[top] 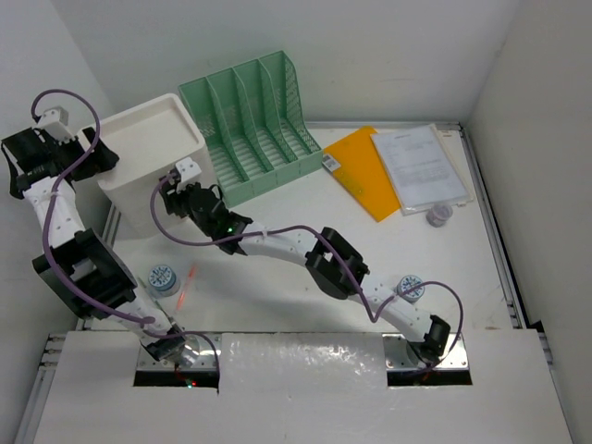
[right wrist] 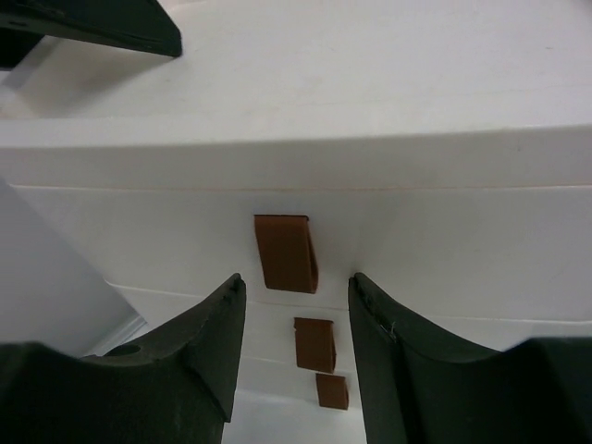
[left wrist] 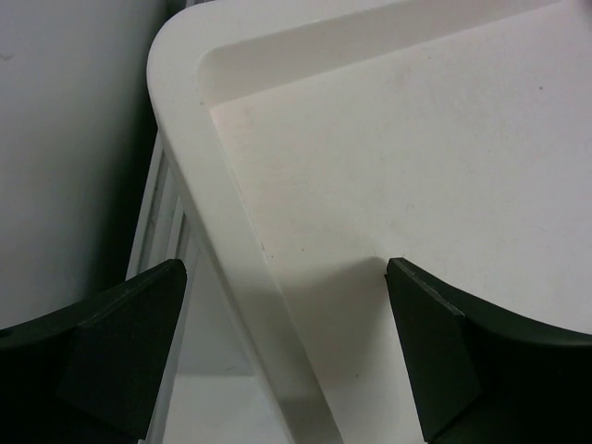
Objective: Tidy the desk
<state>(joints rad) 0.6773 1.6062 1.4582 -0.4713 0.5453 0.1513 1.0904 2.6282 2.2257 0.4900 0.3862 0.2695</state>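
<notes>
white desk (top: 277,296): drawer box (top: 148,157), green file rack (top: 254,120), orange folder (top: 356,171), papers (top: 421,166), red pen (top: 190,277).

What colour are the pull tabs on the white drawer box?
The pull tabs are reddish brown, clearest in the right wrist view.

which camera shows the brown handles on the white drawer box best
The right wrist view: three brown handles run down the front of the white drawer box, the top one just ahead of the right hand. The top view shows the box from above, handles hidden. The left wrist view shows only its top corner.
</notes>
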